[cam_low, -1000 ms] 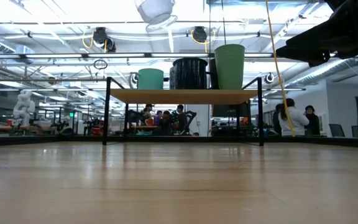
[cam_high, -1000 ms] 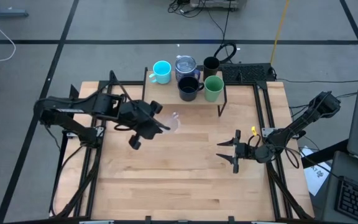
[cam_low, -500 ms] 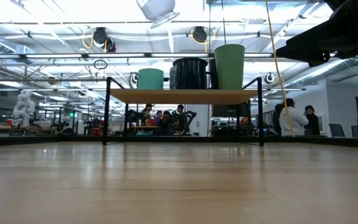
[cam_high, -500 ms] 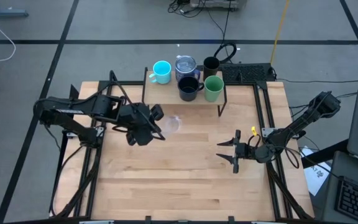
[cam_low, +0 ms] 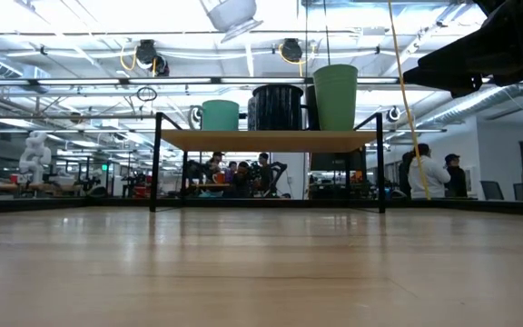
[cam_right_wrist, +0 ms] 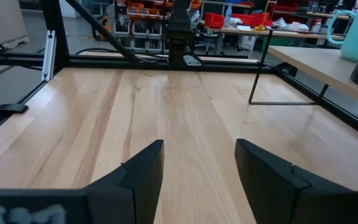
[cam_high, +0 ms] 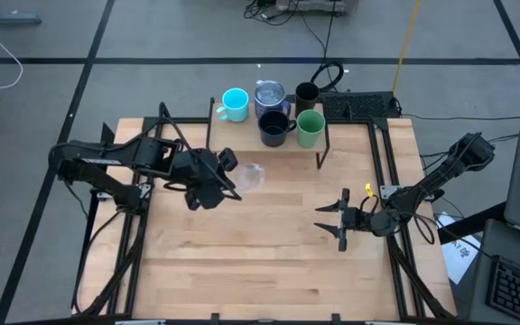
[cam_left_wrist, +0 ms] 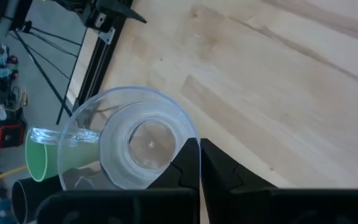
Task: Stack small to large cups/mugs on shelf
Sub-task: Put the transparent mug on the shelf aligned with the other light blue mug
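I see a big wooden table in a bright workshop, with people far off behind it. At 12 o'clock on the table stands the small shelf on thin black legs. Five cups sit on it: the cyan mug, the blue-purple mug with its silvery top, the tall black tumbler, the dark handled mug and the green cup.

My left gripper is up above the table at about 10 o'clock from the middle, just short of the shelf. Its fingers are pinched tight on the rim of the small clear glass, which hangs in the air, tilted somewhat.

My right gripper waits low near the table's 3 o'clock edge. Its fingers are about half open with nothing between them.
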{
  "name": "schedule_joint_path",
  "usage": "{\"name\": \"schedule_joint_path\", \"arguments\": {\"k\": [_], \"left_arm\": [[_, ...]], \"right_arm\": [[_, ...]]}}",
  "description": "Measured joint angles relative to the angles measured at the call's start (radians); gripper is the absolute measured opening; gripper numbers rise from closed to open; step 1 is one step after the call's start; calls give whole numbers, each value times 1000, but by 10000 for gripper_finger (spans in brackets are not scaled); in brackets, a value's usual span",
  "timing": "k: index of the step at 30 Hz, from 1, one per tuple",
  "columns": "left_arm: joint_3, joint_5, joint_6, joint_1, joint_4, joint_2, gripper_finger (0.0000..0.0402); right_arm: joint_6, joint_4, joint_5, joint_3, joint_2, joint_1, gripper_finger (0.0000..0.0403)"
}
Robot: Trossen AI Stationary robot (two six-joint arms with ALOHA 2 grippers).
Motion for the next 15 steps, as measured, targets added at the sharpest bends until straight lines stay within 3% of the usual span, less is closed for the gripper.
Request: {"name": "schedule_joint_path", "arguments": {"k": [15], "left_arm": [[0,1,-215,-12,46,0,1]], "right_arm": [[0,0,0,0,0,0,189]]}}
